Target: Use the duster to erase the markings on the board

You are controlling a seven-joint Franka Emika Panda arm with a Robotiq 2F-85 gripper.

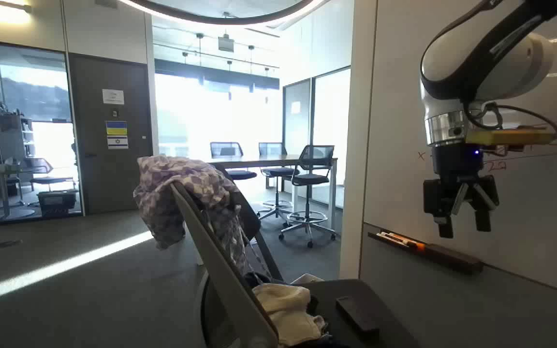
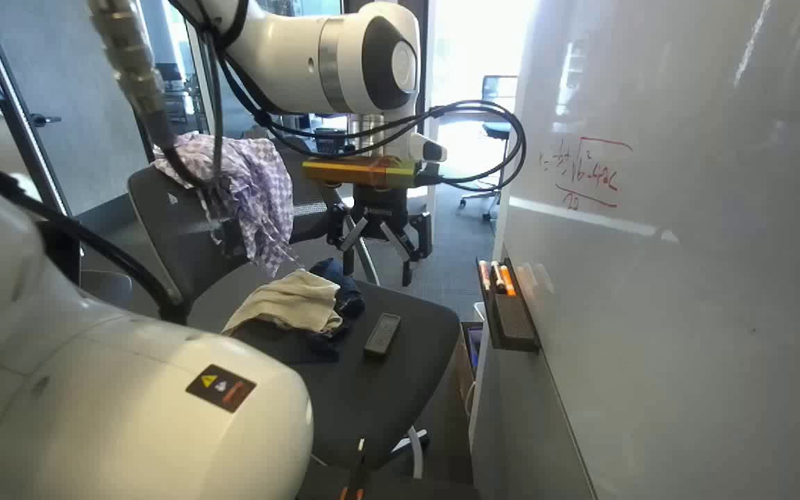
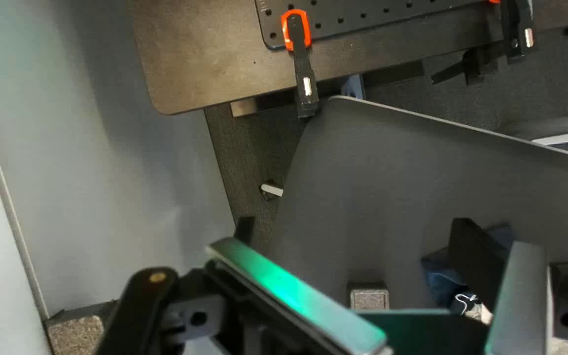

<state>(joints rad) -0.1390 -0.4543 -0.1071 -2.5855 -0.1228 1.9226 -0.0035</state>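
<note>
The markings, a red handwritten formula, are on the white board (image 2: 712,312). They show in both exterior views (image 2: 586,173) (image 1: 497,166), partly behind the arm in one. The likely duster, a dark oblong block (image 2: 382,335), lies flat on the chair seat. It also shows in an exterior view (image 1: 358,315), and its end shows in the wrist view (image 3: 369,299). My gripper (image 2: 378,269) points down above the seat, apart from the block and the board. Its fingers are spread with nothing between them; they also show in an exterior view (image 1: 464,227) and the wrist view (image 3: 360,241).
A dark ledge (image 2: 494,340) on the board holds several markers (image 2: 498,278) and a dark block (image 2: 513,318). Beige cloth (image 2: 296,302) and dark blue cloth lie on the chair seat (image 2: 400,382). A checkered cloth (image 2: 254,187) hangs over the backrest. A table with clamps (image 3: 195,59) stands near the chair.
</note>
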